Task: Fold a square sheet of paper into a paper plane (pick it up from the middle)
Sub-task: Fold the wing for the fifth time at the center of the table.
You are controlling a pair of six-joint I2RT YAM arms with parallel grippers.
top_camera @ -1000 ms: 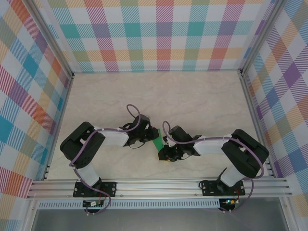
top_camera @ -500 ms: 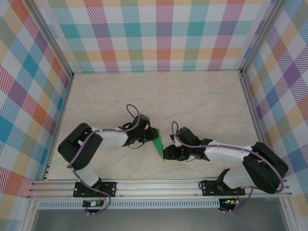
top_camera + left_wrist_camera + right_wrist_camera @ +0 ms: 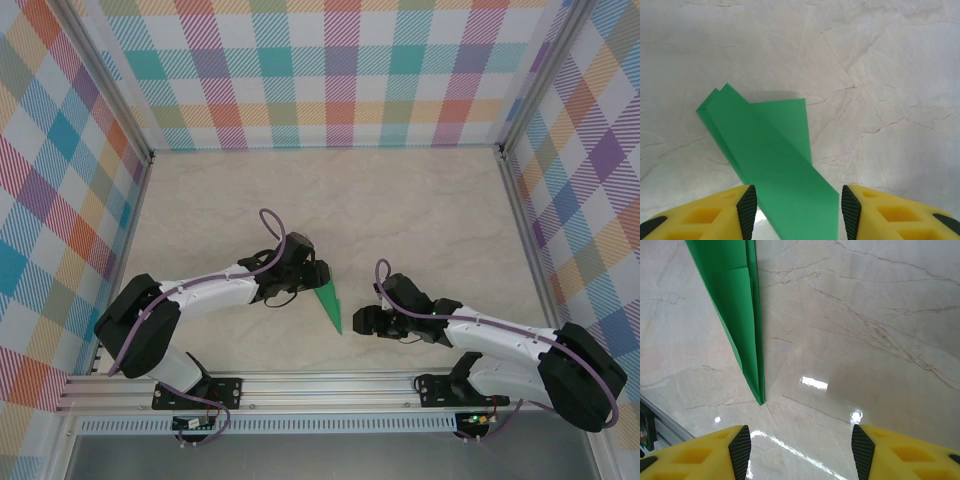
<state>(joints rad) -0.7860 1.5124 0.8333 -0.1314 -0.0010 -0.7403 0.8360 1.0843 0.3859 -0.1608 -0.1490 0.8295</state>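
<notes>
Near the front edge of the pale, marble-patterned table [image 3: 420,210], between the two claws, lies the paper plane [image 3: 328,305]. It is a slim dart of bright-green paper, matte and smooth, with crisp lengthwise creases. From above, its sharp tip aims toward the grooved aluminium rail [image 3: 330,385], and its broader end sits just beside the left gripper [image 3: 312,274].

From the left wrist, the paper plane [image 3: 775,165] shows stacked layers and a flat flap folded along one side. It runs out from between the yellow plastic fingers [image 3: 705,215], which carry ribbed black pads. The left gripper [image 3: 797,207] stands moderately wide, straddling the paper. A sliver of table shows beside one pad, so it does not clamp the sheet.

From the right wrist, the paper plane [image 3: 735,305] tapers to a needle point on the glossy table surface. The point lies ahead of the right gripper [image 3: 800,445] and to one side. Its jaws are parted with nothing but table between them.

Both arms lie low and stretched inward from their bases. The left arm has a purple cable [image 3: 268,222] looping over its wrist. The right gripper [image 3: 362,320] rests near the dart's tip without touching it.
</notes>
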